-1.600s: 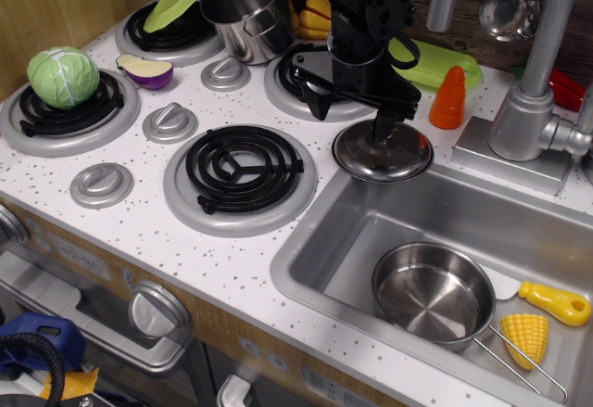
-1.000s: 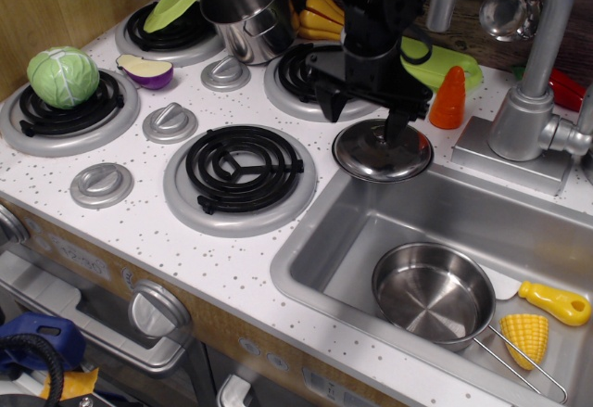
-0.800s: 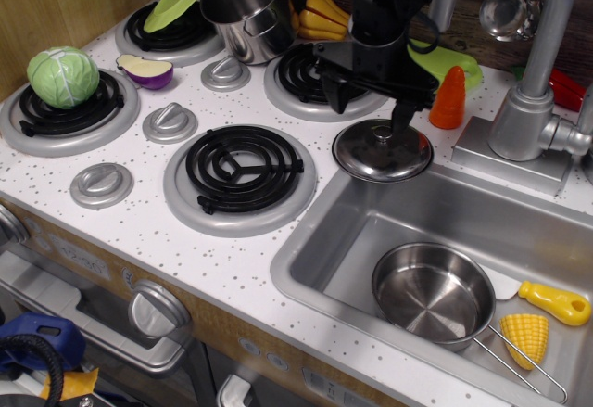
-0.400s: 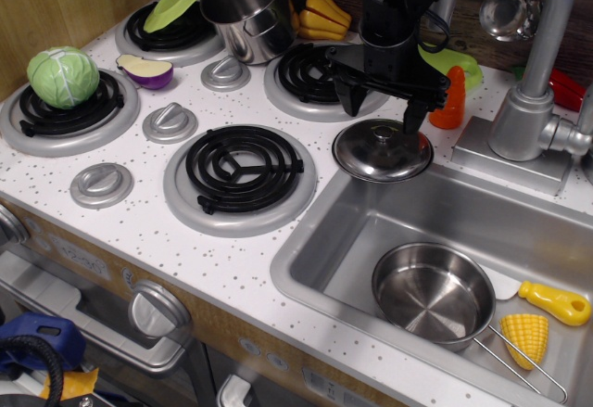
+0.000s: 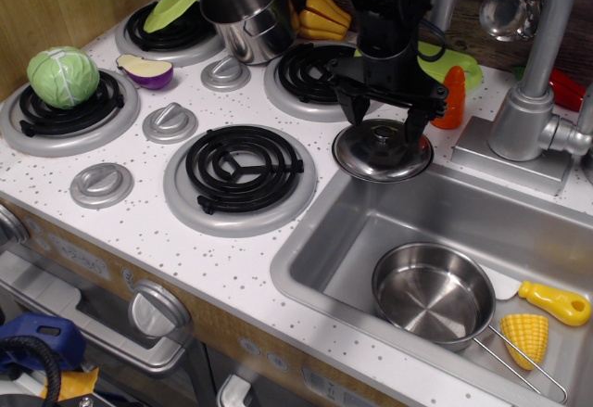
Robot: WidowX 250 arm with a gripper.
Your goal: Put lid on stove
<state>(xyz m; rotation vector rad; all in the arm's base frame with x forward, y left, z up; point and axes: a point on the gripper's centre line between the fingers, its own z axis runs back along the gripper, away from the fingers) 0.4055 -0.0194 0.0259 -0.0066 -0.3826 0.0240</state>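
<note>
The steel lid [image 5: 384, 155] lies flat on the white speckled stove [image 5: 139, 214], at the edge of the sink, just right of the front right burner [image 5: 243, 168] and in front of the back right burner [image 5: 304, 69]. My black gripper [image 5: 382, 125] hangs straight over the lid. It is open, with one finger on each side of the lid's small centre knob [image 5: 383, 133]. The fingertips are low, close to the lid's surface. Whether they touch the lid I cannot tell.
The silver sink [image 5: 361, 226] holds a saucepan [image 5: 433, 294], a corn piece [image 5: 525, 336] and a yellow handle. An orange carrot [image 5: 451, 101] and the faucet [image 5: 533, 101] stand right of the gripper. A steel pot [image 5: 243, 4], a green disc [image 5: 178, 1], a cabbage [image 5: 63, 75] and an eggplant slice [image 5: 144, 69] are on the left.
My gripper stayed open, drifted right and came down a little, with its fingers either side of the lid's knob. The lid has stayed in place.
</note>
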